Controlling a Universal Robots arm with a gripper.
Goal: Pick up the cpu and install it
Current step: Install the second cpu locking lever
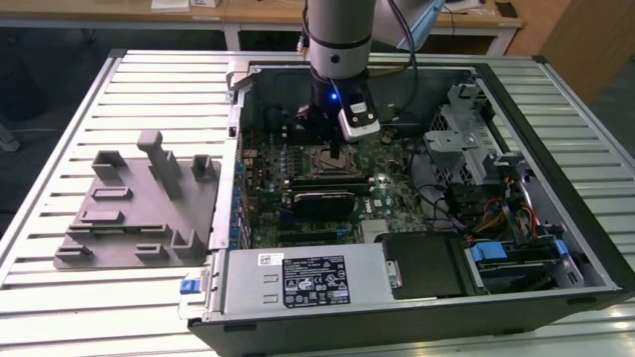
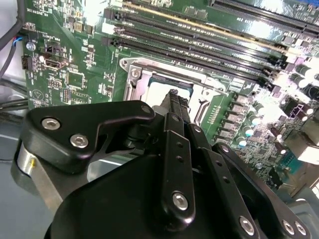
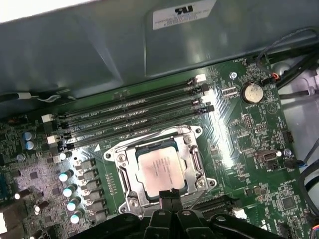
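Slatted grey tabletop (image 1: 149,82) fills the exterior view, w/ wooden desks cut off along the top edge. An open PC case (image 1: 555,245) lies on it, centre to right; a grey fixture plate (image 1: 139,216) w/ upright posts sits at mid-left, just beside the case. The arm (image 1: 337,37) comes down from top centre, upper part out of frame, and its gripper (image 1: 337,152) hangs over the motherboard (image 1: 397,193) in the case's middle. In the first wrist view the cpu (image 3: 160,170) sits flat in the socket (image 3: 119,164) at lower centre, silver top showing, metal frame around it, RAM slots (image 3: 129,117) just above. The gripper (image 3: 168,195) pokes in from the bottom edge, tip right at the cpu's near edge; jaws look pressed together w/ nothing between them. Whether the tip touches the chip can't be told. In the second wrist view the gripper (image 2: 175,99) body hides most of the socket; just a pale sliver of the cpu (image 2: 158,92) shows past it. Black block (image 1: 323,201) lies just below the socket in the exterior view.
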